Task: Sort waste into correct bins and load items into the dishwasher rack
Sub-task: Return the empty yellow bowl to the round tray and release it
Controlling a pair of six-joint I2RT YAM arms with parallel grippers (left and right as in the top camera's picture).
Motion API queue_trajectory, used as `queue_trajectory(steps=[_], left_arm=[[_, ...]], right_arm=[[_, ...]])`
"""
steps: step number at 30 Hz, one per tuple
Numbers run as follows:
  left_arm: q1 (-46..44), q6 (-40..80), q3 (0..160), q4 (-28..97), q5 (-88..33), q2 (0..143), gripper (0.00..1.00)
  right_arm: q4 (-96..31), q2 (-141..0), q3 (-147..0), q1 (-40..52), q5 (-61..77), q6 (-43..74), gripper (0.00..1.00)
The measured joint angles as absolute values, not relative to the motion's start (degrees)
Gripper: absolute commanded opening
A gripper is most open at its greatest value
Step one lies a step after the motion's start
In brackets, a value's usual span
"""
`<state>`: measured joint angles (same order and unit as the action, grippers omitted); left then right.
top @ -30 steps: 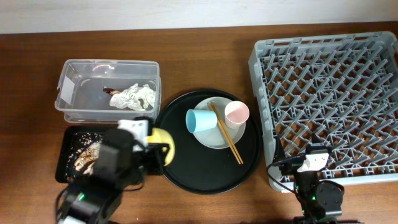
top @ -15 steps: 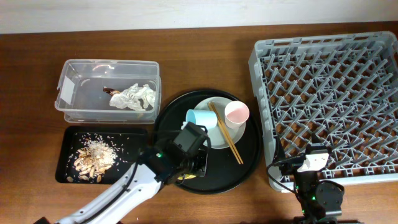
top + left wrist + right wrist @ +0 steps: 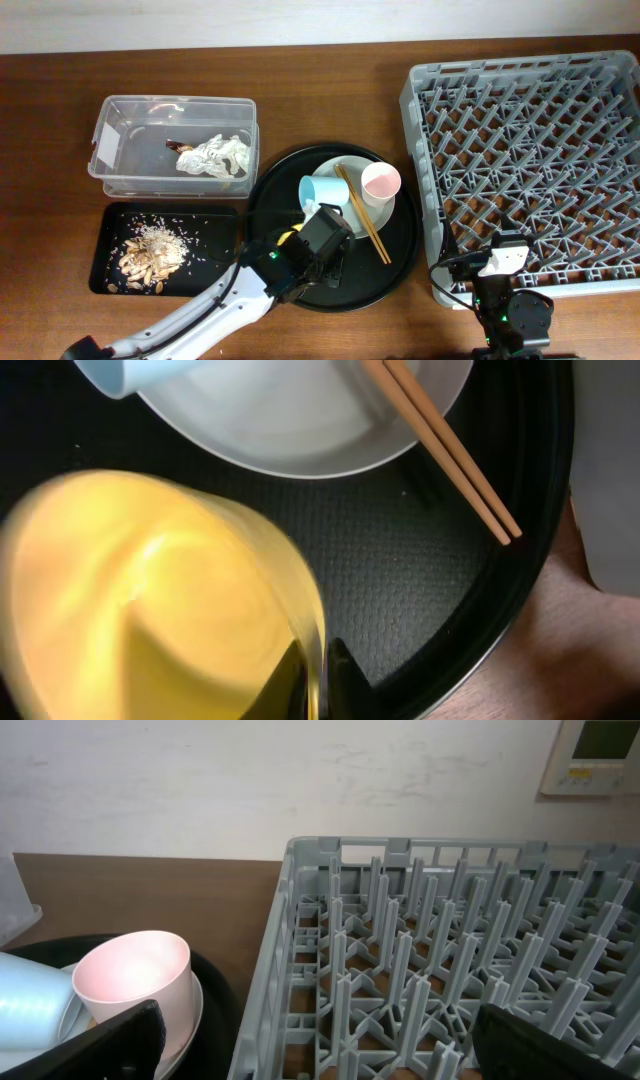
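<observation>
1. The left gripper (image 3: 320, 675) is clamping the rim of the yellow bowl (image 3: 150, 600), with one finger inside the wall and one outside.
2. Over the last second the left arm has been swinging away from the flat black tray (image 3: 215, 215). It is now holding the bowl over the round black tray (image 3: 385, 265), just beside the plate (image 3: 345, 228).
3. The food scraps (image 3: 150, 252) are lying in the flat tray. The napkin (image 3: 213, 157) and brown wrapper (image 3: 180, 147) are lying in the clear box (image 3: 130, 150). Judged from this, waste sorting is ending and rack loading has not yet begun.
4. The dishwasher rack (image 3: 530, 160) is holding no items. The blue cup (image 3: 322, 192), pink cup (image 3: 380, 183) and chopsticks (image 3: 365, 225) are resting on the plate.
5. The right gripper (image 3: 325, 1040) is waiting by the rack's near left corner with its fingers spread, grasping nothing.
6. In the overhead view the arm is covering nearly all of the bowl. In the left wrist view the bowl is blurring and running off the frame, so any residue inside cannot be made out.
</observation>
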<state>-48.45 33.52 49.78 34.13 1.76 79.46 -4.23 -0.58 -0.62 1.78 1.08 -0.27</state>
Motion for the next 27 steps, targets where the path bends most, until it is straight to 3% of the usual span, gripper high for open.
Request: queue_trajectory(steps=[2,12,17,19,27], left_arm=[[-48.4,33.6,49.8,34.1,2.0,79.5,0.13],[-48.4,34.0,49.8,30.9,2.0,79.5,0.34],[-48.4,33.8,51.6,30.8,2.2,79.5,0.36],[-48.4,32.8,54.1,30.9,3.6,79.7,0.43],[-43.8,29.6,57.1,30.6,13.0,79.7,0.45]], right_arm=[[-4.2,-0.6,-0.6,1.8,1.1,-0.2,0.99],[-4.2,-0.6,-0.6,1.8,1.1,-0.3,0.99],[-4.2,-0.6,-0.6,1.8,1.1,-0.3,0.99],[-4.2,-0.6,-0.6,1.8,1.1,-0.3,0.99],[-4.2,-0.6,-0.6,1.8,1.1,-0.2,0.99]])
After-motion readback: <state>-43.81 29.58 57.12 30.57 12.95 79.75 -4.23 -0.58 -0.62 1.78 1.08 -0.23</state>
